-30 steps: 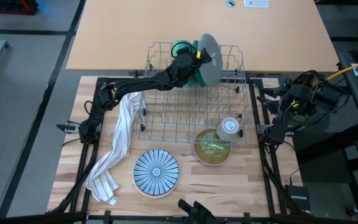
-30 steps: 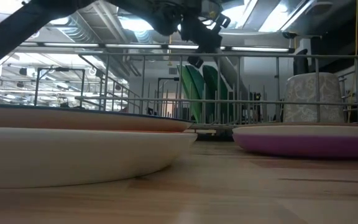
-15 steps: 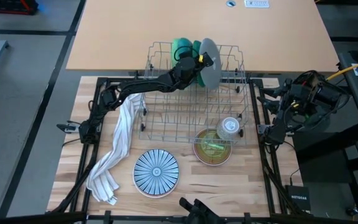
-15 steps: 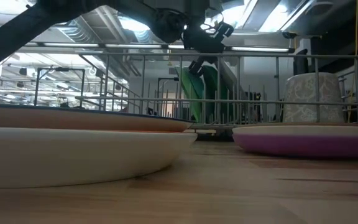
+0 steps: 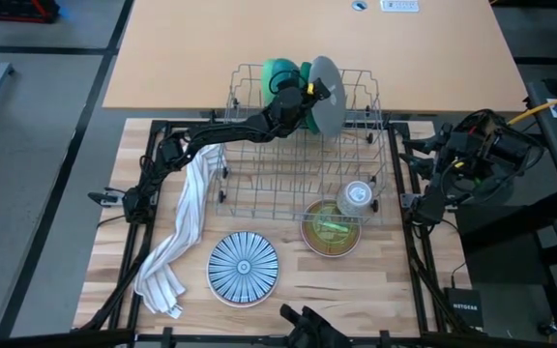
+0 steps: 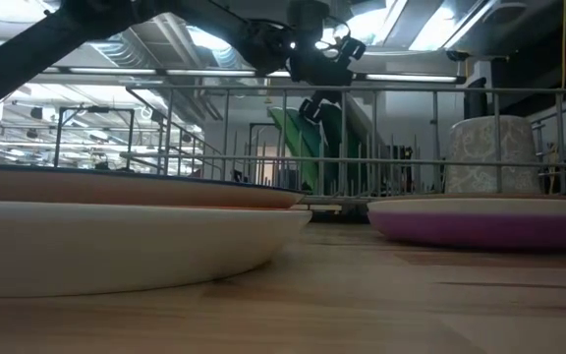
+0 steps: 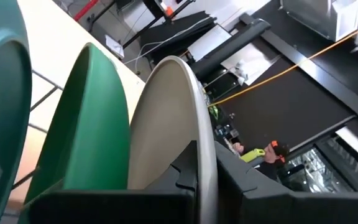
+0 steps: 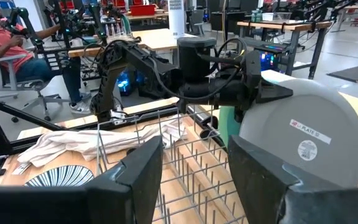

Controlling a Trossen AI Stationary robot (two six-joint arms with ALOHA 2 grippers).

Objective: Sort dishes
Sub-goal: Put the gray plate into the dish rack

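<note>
Beyond the rack (image 8: 185,168), only the right wrist view shows a seated person (image 8: 5,46).

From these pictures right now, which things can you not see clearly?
- Whether the left gripper has let go of the grey plate: the wrist view is too close.
- What lies inside the orange bowl: too small in the high view.
- The striped plate: only its edge shows in the low view.

The bench (image 5: 375,290) is pale wood w/ visible grain, matt. The rack (image 5: 259,184) is thin metal wire, slightly shiny. The towel (image 5: 184,227) is soft cloth, creased. The grey plate (image 8: 316,134) looks smooth and matt, w/ a paper sticker. The green plate (image 7: 89,130) is smooth, a bit glossy.
</note>
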